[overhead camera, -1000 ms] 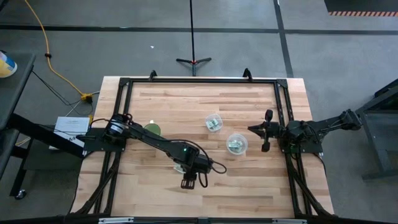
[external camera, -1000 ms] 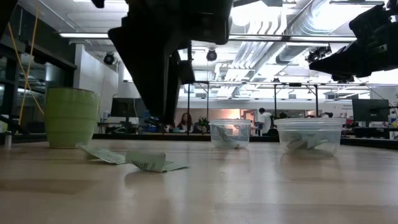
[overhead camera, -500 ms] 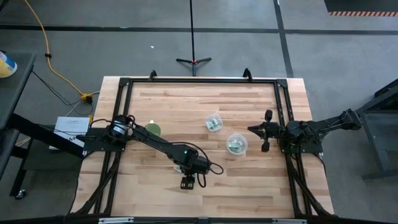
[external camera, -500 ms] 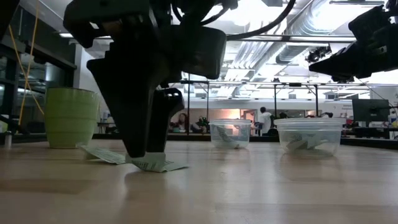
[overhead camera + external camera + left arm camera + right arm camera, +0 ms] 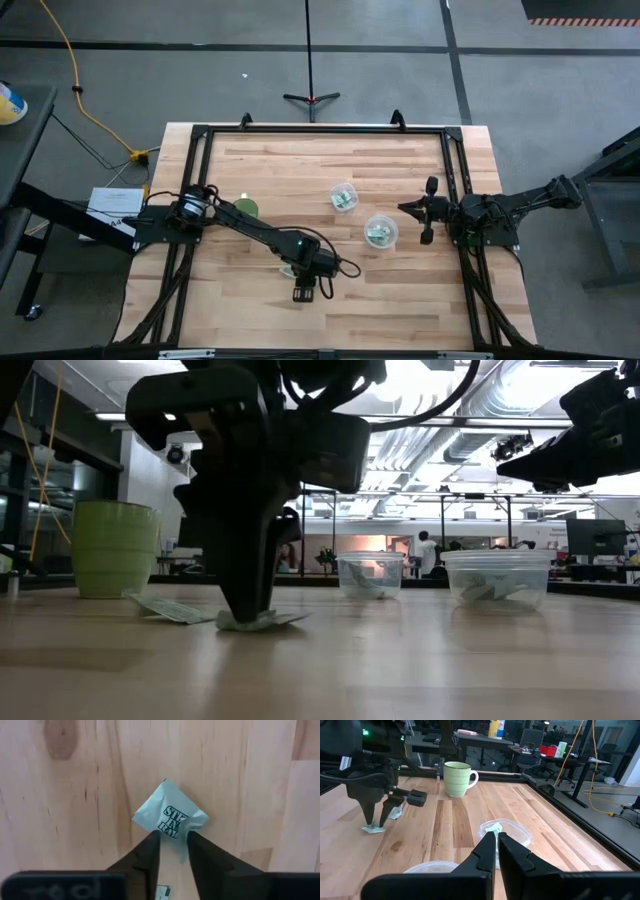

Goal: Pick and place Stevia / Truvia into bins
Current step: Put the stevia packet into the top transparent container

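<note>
The wooden table point(image 5: 300, 170) carries a green cup point(image 5: 115, 548), two clear bins point(image 5: 371, 574) point(image 5: 496, 578) already holding packets, and loose Stevia packets toward the left arm's side. The right end effector point(image 5: 428, 211) waits clenched beside the bins. The left end effector point(image 5: 173, 844) stands tips-down on a crumpled Stevia packet point(image 5: 169, 819), fingers still closing around its near edge. Squeezing firmly and lifting straight up should best avoid dragging the neighbouring packet point(image 5: 170, 608).

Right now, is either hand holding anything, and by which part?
The left hand holds nothing yet; it is closing on a Stevia packet's edge, down on the table. The right hand holds nothing.
</note>
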